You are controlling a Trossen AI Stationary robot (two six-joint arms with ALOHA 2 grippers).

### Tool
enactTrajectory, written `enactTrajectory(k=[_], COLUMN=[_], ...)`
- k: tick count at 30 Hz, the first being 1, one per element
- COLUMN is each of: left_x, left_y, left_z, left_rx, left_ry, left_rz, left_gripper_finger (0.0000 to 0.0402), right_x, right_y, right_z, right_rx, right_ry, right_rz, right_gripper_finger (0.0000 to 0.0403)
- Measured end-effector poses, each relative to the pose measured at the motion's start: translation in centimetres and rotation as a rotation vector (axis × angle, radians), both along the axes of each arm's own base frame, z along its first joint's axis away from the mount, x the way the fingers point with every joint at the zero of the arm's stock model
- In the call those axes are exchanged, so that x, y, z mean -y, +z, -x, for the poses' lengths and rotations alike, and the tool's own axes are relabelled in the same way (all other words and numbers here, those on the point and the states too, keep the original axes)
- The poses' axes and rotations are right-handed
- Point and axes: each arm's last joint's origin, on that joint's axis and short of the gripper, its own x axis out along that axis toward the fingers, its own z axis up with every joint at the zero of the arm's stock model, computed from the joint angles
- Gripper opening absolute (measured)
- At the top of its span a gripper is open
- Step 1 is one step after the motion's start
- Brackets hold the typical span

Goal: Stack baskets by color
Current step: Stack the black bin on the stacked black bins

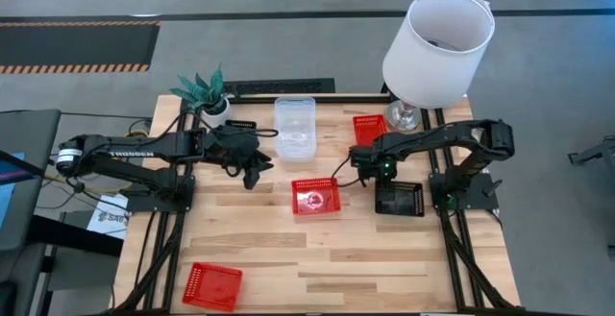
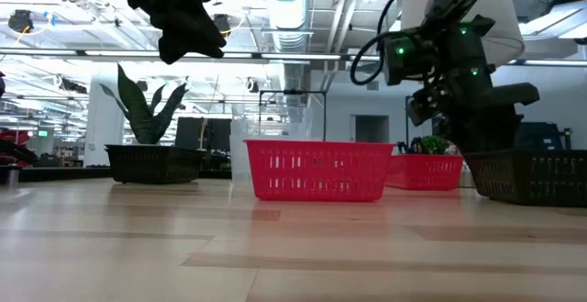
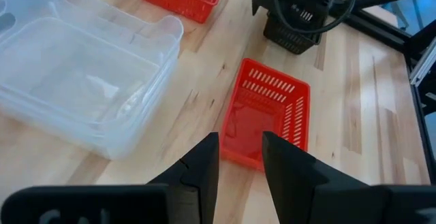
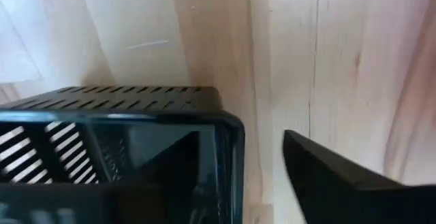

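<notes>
A black mesh basket [image 1: 399,199] sits on the table at the right. My right gripper [image 4: 235,156] points down over its far left corner, open, one finger [image 4: 340,183] outside the wall [image 4: 231,139] and the other inside. A red basket [image 1: 316,196] lies mid-table, another [image 1: 368,129] at the far right, a third [image 1: 211,285] near the front left. A clear basket [image 1: 295,127] lies at the far middle. A second black basket [image 2: 154,164] stands far left. My left gripper [image 3: 240,159] hangs open above the table, left of centre, holding nothing. My right gripper straddles the black basket's wall [image 4: 231,139] near a corner, from above. The outer finger [image 4: 340,183] stands apart from the wall, with bare wood between them. The inner finger is dark against the mesh, so I cannot tell whether it touches. The basket rests flat on the table.
A white lampshade [image 1: 437,47] on its lamp stands at the far right corner, close behind my right arm. A small green plant [image 1: 204,90] stands at the far left. Bare wood lies along the front middle and right of the table [image 1: 384,278].
</notes>
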Motion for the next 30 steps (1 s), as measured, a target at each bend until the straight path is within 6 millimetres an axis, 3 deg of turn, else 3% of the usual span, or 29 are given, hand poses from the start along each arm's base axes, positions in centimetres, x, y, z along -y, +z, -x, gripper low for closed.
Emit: enactTrajectory(k=[7, 12, 15, 18, 21, 25, 30], left_x=[0.0, -0.2, -0.5, -0.5, -0.5, -0.6, -1.0], left_y=[0.0, 0.2, 1.0, 1.9, 2.9, 3.5, 3.8], left_z=[0.0, -0.1, -0.5, -1.0, -1.3, -1.9, -3.1], left_rx=[-0.007, 0.038, 0.158, 0.273, 0.382, 0.462, 0.556], left_ry=[0.0, 0.114, 0.259, 0.267, 0.254, 0.256, 0.318], left_rz=[-0.003, 0.052, 0.245, 0.331, 0.333, 0.211, 0.066], left_gripper_finger=[0.0099, 0.0099, 0.0099, 0.0099, 0.0099, 0.0102, 0.0134], right_x=[0.1, 0.6, 0.6, 0.5, 0.8, 2.2, 3.8], right_y=[0.2, 2.9, 6.5, 11.1, 15.5, 20.3, 22.8], right_z=[0.2, 0.0, -0.2, -0.3, -0.3, -0.8, -2.2], right_rx=[-0.006, 0.028, 0.066, 0.167, 0.351, 0.738, 1.058], right_ry=[-0.091, -0.278, -0.401, -0.487, -0.592, -0.814, -0.967], right_rz=[-0.051, -0.069, -0.06, -0.064, -0.021, 0.235, 0.433], right_gripper_finger=[0.0023, 0.0012, 0.0009, 0.0013, 0.0009, 0.0007, 0.0008])
